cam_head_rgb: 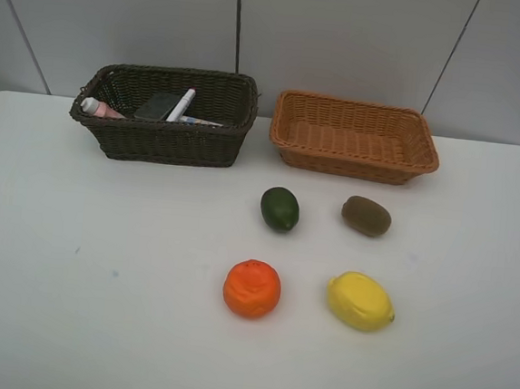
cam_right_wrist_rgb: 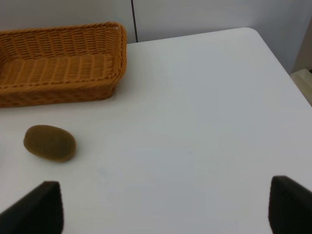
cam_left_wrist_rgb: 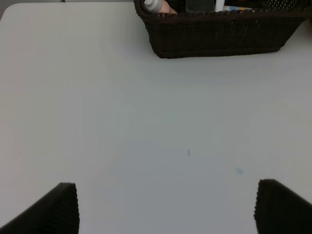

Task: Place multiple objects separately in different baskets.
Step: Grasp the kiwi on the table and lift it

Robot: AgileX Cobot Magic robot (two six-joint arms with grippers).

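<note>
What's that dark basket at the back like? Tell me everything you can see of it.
The dark basket is rectangular, deep and dark brown, woven like wicker, with walls that flare out to a thicker rim. It stands upright on the white table, back left in the high view, beside the tan basket with a narrow gap between. Inside lie a pink bottle at its left end, a grey block and a white marker leaning up.
</note>
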